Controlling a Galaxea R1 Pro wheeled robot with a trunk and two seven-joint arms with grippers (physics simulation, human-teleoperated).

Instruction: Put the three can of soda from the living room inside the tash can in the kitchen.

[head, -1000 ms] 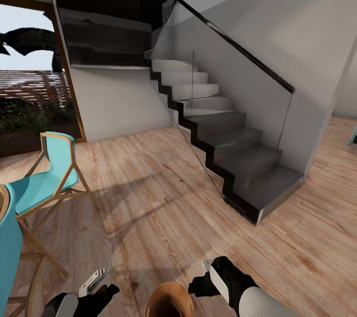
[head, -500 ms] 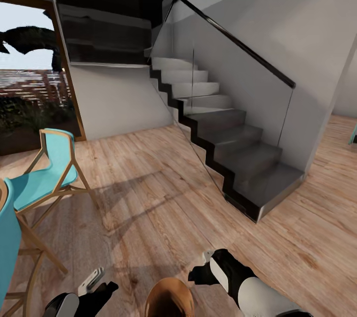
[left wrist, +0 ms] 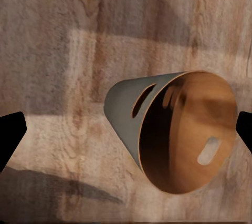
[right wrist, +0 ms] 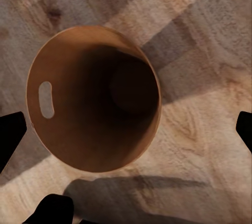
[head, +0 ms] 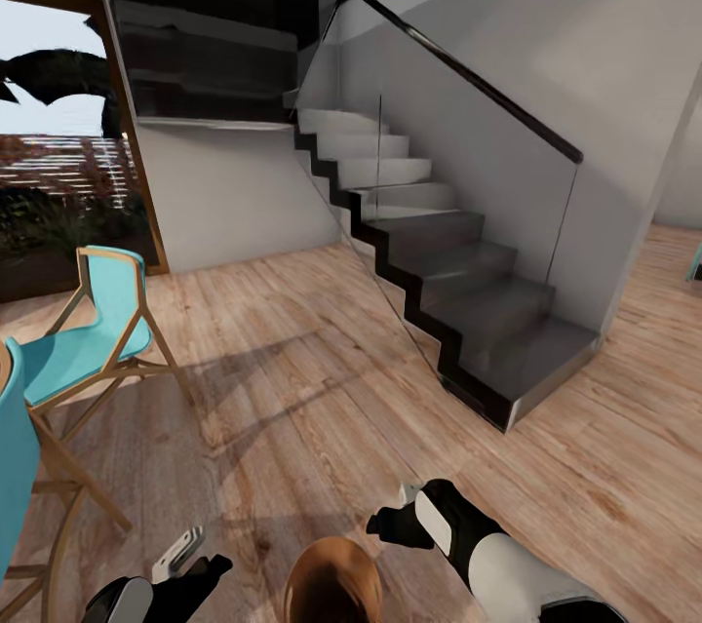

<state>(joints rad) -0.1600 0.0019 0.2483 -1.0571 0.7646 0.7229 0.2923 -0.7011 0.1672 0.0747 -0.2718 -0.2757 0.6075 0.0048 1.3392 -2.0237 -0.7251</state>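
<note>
The tash can is sitting on the plank floor between both low-reaching arms, left gripper and right gripper both spread, gripping nothing. Farther off are standing turquoise chairs, then the staircase.

Nothing here can be read: I see no lettering, label, brand, number or sign on the tash can, the plank floor, the staircase or the turquoise chair.
</note>
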